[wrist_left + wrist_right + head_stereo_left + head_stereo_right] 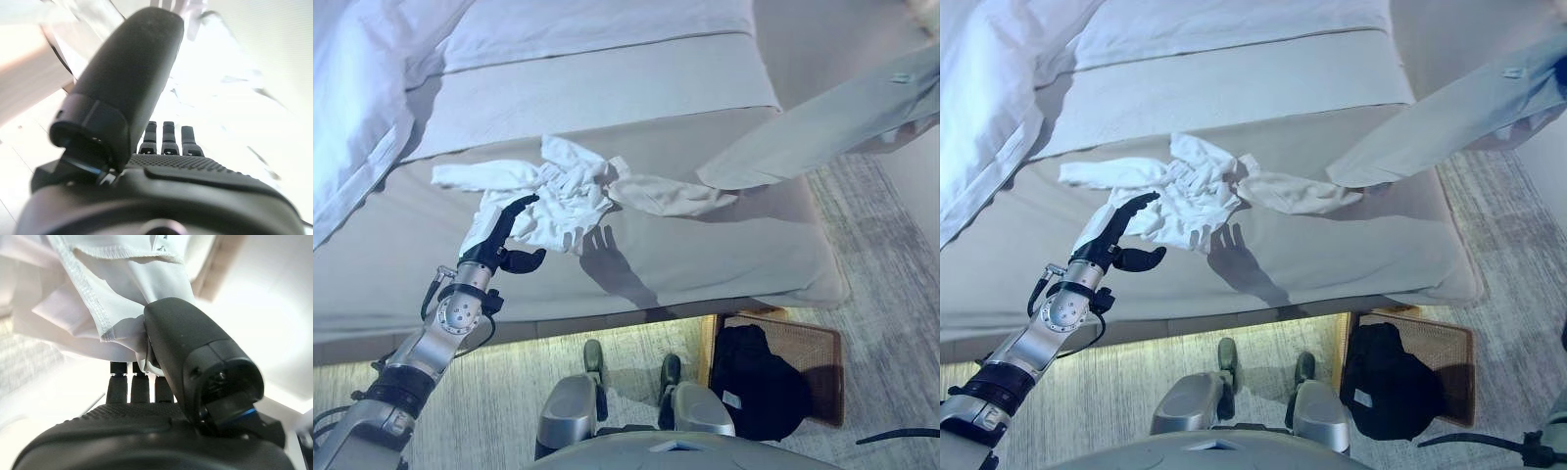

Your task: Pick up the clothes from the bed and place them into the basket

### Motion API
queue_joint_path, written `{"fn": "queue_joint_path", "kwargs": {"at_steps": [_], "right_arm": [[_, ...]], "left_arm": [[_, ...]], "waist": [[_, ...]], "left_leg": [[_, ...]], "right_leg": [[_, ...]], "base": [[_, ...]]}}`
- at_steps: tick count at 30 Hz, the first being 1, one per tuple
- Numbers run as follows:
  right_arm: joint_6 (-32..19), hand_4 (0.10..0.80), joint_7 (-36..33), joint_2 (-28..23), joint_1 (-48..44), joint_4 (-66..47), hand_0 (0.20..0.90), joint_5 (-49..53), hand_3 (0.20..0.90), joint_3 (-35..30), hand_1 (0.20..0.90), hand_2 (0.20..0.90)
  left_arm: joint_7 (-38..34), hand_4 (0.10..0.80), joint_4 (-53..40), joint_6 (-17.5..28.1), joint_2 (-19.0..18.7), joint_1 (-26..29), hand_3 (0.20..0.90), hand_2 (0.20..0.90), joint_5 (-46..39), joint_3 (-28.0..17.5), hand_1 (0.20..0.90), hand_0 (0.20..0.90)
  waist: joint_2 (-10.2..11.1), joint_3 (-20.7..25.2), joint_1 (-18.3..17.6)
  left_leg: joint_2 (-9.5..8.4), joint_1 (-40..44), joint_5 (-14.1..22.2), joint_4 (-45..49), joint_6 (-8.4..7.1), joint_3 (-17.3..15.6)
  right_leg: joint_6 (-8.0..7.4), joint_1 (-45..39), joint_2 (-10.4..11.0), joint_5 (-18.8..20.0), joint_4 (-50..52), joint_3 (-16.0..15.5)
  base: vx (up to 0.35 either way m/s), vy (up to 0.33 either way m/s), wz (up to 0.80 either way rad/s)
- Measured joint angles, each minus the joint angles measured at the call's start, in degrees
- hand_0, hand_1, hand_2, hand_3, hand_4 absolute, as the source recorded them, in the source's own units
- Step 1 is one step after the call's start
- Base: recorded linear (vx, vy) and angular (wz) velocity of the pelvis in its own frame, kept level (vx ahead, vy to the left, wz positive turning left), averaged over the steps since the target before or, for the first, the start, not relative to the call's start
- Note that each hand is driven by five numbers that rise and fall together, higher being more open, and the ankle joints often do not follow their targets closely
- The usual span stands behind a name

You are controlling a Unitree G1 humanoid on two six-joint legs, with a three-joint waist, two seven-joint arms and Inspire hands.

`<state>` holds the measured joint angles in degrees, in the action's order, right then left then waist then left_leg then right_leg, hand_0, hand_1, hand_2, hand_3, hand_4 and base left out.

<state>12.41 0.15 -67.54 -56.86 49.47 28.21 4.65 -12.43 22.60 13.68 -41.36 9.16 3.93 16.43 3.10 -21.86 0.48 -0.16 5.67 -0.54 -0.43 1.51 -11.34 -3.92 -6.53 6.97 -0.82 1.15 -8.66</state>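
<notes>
A crumpled pile of white clothes [563, 196] lies on the grey bed [724, 255] near its front edge. My left hand [499, 240] is open, fingers straight, with its fingertips at the pile's left edge; it also shows in the left wrist view [166, 171]. My right hand [190, 342] pinches a pale garment [112, 293] between thumb and fingers. That garment [822, 127] hangs loosely from the hand at the upper right down towards the pile. A brown basket [822, 345] stands on the floor by the bed's front right corner with a black garment [759, 377] in it.
A white duvet [362, 108] is bunched along the bed's left side, and a folded white sheet [607, 29] lies at the back. Grey carpet [891, 294] runs to the right of the bed.
</notes>
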Motion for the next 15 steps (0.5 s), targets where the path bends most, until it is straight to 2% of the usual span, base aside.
{"fn": "queue_joint_path", "kwargs": {"at_steps": [6,8,9,10,11,12,13,14,15], "right_arm": [[0.0,0.1,0.0,-4.2,1.7,-1.0,0.3,0.3,0.2,-1.6,0.3,0.3],[-0.1,0.1,0.0,-4.7,5.4,-3.1,0.3,1.9,0.2,-3.9,0.3,0.3],[-0.3,0.1,0.1,-4.8,7.5,-4.3,0.3,2.4,0.2,-5.3,0.3,0.3],[-0.5,0.1,0.1,-5.0,9.5,-5.1,0.3,2.5,0.2,-6.5,0.3,0.3],[-0.7,0.1,0.2,-5.1,11.3,-5.7,0.3,2.6,0.2,-8.2,0.3,0.3],[-0.9,0.1,0.1,-5.4,13.7,-6.7,0.3,2.6,0.2,-11.3,0.3,0.3],[-1.3,0.1,-0.1,-5.6,14.8,-7.3,0.3,2.5,0.2,-12.5,0.3,0.3],[-1.9,0.1,-0.2,-5.6,16.3,-7.7,0.3,2.6,0.2,-14.0,0.3,0.3],[-1.9,0.1,-0.5,-5.6,17.4,-7.9,0.3,2.6,0.2,-14.3,0.3,0.3]], "left_arm": [[0.4,0.8,1.9,0.3,1.2,2.6,0.9,0.9,0.0,0.1,0.9,0.9],[0.4,0.8,3.5,0.5,1.7,2.9,0.9,0.9,0.0,0.1,0.9,0.9],[0.4,0.8,5.1,0.5,2.6,3.1,0.9,0.9,0.0,0.1,0.9,0.9],[0.4,0.8,6.0,0.5,3.0,3.1,0.9,0.9,0.0,0.1,0.9,0.9],[0.4,0.8,6.4,0.5,2.9,3.1,0.9,0.9,0.0,0.2,0.9,0.9],[0.4,0.8,6.9,0.5,3.0,3.0,0.9,0.9,-0.1,0.1,0.9,0.9],[0.4,0.8,7.0,0.5,3.1,3.0,0.9,0.9,0.0,0.1,0.9,0.9],[0.5,0.8,7.5,0.5,3.2,2.7,0.9,0.9,0.0,0.1,0.9,0.9],[0.6,0.8,7.8,0.5,3.2,2.5,0.9,0.9,0.0,0.1,0.9,0.9]], "waist": [[0.3,0.7,-4.2],[0.2,0.8,-5.1],[-0.4,1.1,-5.9],[-0.7,1.6,-6.7],[0.0,2.2,-7.2],[1.0,3.0,-7.5],[1.0,3.0,-7.7],[1.3,2.9,-8.5],[2.1,3.1,-8.9]], "left_leg": [[0.37,2.4,0.0,-1.4,0.0,-2.4],[1.27,3.6,0.0,-1.5,0.07,-2.6],[2.29,4.2,-0.3,-2.2,0.44,-2.6],[2.95,4.3,-0.3,-2.4,0.47,-2.6],[2.5,4.2,-0.3,-2.7,0.46,-3.0],[1.47,4.7,-0.2,-3.4,0.39,-3.9],[1.42,4.6,-0.2,-3.1,0.37,-4.3],[1.69,2.5,0.4,1.3,-0.47,-5.4],[1.69,-0.1,3.3,5.6,-1.14,-5.5]], "right_leg": [[-0.03,0.0,-0.6,0.5,0.0,2.7],[-0.03,0.9,-1.0,0.5,2.5,3.7],[-0.18,3.2,-1.9,0.3,6.2,4.1],[-0.97,4.5,-2.5,-0.7,6.4,4.1],[-0.6,3.6,-2.7,0.6,1.9,4.1],[-0.5,1.9,-2.2,3.6,-2.8,4.1],[0.36,1.5,-2.2,4.3,-4.1,4.4],[2.19,1.1,-1.5,5.9,-5.2,5.1],[2.87,1.0,-0.5,6.4,-5.2,5.6]], "base": [[-0.013,0.024,-0.29],[-0.008,0.009,-0.4],[-0.007,0.006,-0.42],[-0.004,0.003,-0.34],[-0.002,0.007,-0.35],[-0.004,0.008,-0.32],[-0.009,0.007,-0.45],[-0.01,-0.001,-0.33],[-0.016,-0.007,-0.4]]}}
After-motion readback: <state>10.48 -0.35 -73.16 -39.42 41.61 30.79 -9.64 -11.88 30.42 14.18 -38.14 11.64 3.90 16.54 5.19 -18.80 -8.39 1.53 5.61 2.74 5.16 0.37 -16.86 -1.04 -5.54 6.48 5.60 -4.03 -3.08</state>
